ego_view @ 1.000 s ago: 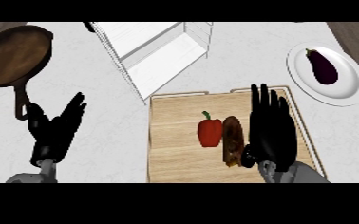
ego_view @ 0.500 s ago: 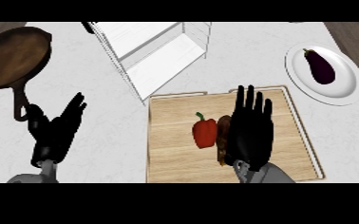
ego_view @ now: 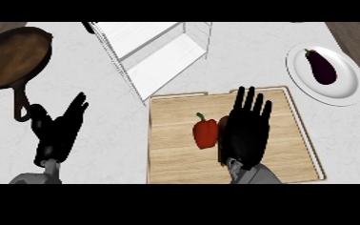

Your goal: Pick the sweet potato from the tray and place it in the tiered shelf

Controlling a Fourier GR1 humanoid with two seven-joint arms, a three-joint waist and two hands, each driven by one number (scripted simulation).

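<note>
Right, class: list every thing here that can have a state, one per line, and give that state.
Black right hand: open, fingers straight, over the sweet potato.
Black left hand: open, resting at the left.
Brown sweet potato: on the tray, mostly hidden.
Red bell pepper: lying on the tray.
Wooden tray: flat on the counter.
White tiered shelf: nothing visible inside.
Purple eggplant: on the white plate.
Brown frying pan: empty.

My right hand [ego_view: 246, 131] lies flat over the tray [ego_view: 175, 162], fingers [ego_view: 243, 102] straight, covering the sweet potato [ego_view: 223, 122]; pepper [ego_view: 205, 132] just left of them.
</note>
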